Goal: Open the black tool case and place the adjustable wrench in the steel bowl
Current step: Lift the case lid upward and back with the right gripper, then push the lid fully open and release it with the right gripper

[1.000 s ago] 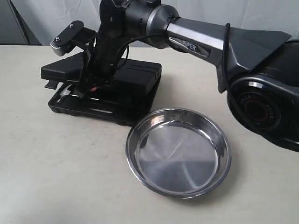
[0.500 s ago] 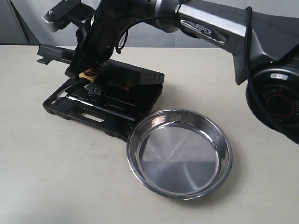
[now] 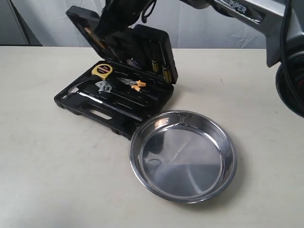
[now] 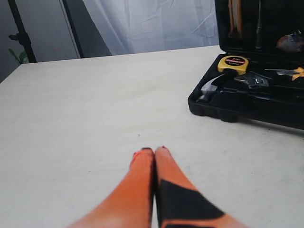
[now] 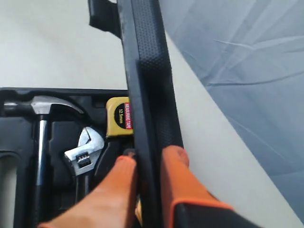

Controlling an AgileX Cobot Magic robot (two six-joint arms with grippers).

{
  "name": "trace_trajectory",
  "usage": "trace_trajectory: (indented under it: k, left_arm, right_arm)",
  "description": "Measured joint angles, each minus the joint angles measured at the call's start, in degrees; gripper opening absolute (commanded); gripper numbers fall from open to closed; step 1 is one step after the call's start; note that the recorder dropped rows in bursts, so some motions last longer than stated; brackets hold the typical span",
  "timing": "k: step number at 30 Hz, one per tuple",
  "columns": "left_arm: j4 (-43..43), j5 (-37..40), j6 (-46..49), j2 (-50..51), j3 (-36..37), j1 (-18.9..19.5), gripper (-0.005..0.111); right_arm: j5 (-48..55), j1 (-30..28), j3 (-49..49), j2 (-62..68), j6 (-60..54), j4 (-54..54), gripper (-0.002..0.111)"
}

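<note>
Black tool case lid (image 3: pixel 142 47) has swung upright, pinched by right jaws; left jaws closed empty.

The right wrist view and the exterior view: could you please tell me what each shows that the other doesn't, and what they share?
Only the right wrist view shows plainly how the right gripper clamps the edge of the raised lid of the black tool case. Only the exterior view shows the steel bowl, empty beside the case, and the orange-handled pliers. Both show the adjustable wrench lying in the case's base near the hammer and the yellow tape measure.
</note>
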Motion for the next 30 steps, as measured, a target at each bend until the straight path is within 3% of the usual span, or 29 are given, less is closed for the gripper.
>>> trace_trajectory:
  k: [11,18,24,27,30]
  left_arm:
    - [0.0,0.0,0.0,0.0,0.0,0.0,0.0]
    - [0.0,0.0,0.0,0.0,0.0,0.0,0.0]
    - [0.0,0.0,0.0,0.0,0.0,0.0,0.0]
    - [0.0,0.0,0.0,0.0,0.0,0.0,0.0]
    - [0.0,0.0,0.0,0.0,0.0,0.0,0.0]
  right_arm:
    - [-0.85,-7.89,-0.21,0.1,1.48,-1.32,-0.001]
    - [-1.81,-9.05,-0.59,0.51,2.56,-1.7,-0.001]
    - [-3.04,-10.0,-0.69,0.74,8.08,-10.53,-0.001]
    - [-3.01,-11.13,-0.69,0.83,10.68,-12.58,0.012]
    - [-3.01,-11.62,-0.69,0.83,11.68,-13.64,0.037]
